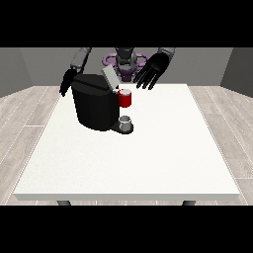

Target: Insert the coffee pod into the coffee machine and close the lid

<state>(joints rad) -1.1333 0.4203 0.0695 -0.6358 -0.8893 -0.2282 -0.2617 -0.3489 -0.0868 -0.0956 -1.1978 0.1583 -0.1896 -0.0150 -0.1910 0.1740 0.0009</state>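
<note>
My hand at the view's right (152,72) hangs open, fingers spread, holding nothing, above and just beside the coffee machine (95,106) on the counter (148,158). The lid (109,78) stands tilted up. What I take for the coffee pod (125,92) sits in the red holder (125,99), so insertion looks done; next I must press the lid down. My other hand (66,82) hangs beside the machine; its fingers I cannot tell.

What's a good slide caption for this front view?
Black coffee machine on white table, grey lid raised, red pod holder above grey cup; open hand at the view's right hovers nearby.
</note>
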